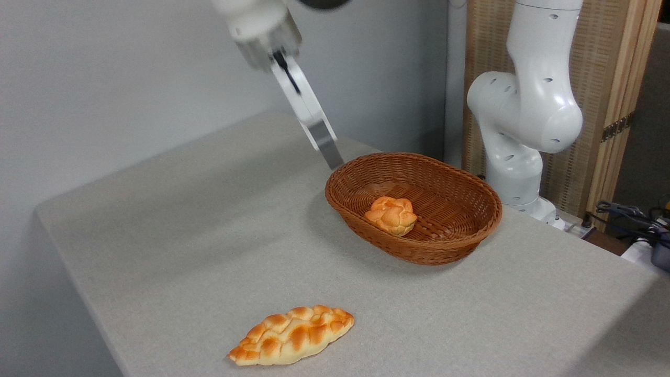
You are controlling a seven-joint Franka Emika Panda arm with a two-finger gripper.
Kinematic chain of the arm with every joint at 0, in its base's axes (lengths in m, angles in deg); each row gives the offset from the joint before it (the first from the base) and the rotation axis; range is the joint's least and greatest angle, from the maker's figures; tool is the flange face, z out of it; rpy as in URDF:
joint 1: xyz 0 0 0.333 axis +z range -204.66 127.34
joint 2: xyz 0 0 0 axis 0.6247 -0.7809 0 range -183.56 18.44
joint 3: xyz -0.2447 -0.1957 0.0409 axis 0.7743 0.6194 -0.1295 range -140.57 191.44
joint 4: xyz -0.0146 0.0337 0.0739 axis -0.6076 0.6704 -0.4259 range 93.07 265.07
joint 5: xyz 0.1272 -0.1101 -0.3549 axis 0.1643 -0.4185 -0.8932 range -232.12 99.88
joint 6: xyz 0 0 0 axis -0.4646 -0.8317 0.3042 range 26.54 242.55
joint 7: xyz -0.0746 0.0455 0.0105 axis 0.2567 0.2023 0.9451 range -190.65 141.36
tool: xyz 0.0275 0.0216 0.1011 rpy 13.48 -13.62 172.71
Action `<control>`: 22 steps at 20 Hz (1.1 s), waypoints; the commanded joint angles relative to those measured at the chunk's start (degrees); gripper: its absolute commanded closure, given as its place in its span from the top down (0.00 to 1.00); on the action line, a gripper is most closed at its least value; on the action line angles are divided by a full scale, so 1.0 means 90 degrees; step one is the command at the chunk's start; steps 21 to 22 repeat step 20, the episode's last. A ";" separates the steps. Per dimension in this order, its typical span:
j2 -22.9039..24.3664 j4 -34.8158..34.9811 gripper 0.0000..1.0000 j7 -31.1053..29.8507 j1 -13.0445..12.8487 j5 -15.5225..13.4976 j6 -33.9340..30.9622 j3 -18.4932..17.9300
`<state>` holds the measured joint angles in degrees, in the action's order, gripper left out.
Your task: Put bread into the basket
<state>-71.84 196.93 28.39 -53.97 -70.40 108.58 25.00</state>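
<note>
The bun point(390, 215) lies on the woven floor of the basket point(460, 238), toward its 9 o'clock half, touched by nothing. The basket stands on the grey tabletop point(172, 230). The gripper point(334, 157) hangs above and outside the basket rim at about 10 o'clock, tilted, holding nothing. It shows edge-on as a single blurred blade, so I cannot tell whether its fingers are apart or together. A long braided loaf point(291, 335) lies on the tabletop well apart from the basket, at about 7 o'clock from it. The arm's white base column point(523, 115) stands behind the basket at 2 o'clock.
</note>
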 commanded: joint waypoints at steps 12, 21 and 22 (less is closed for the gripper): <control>-0.0292 -0.1194 1.00 -0.1400 0.0061 0.0046 0.1542 -0.0352; -0.0302 -0.1174 1.00 -0.1390 0.0051 0.0075 0.1533 -0.0557; -0.0302 -0.1174 1.00 -0.1390 0.0051 0.0075 0.1533 -0.0557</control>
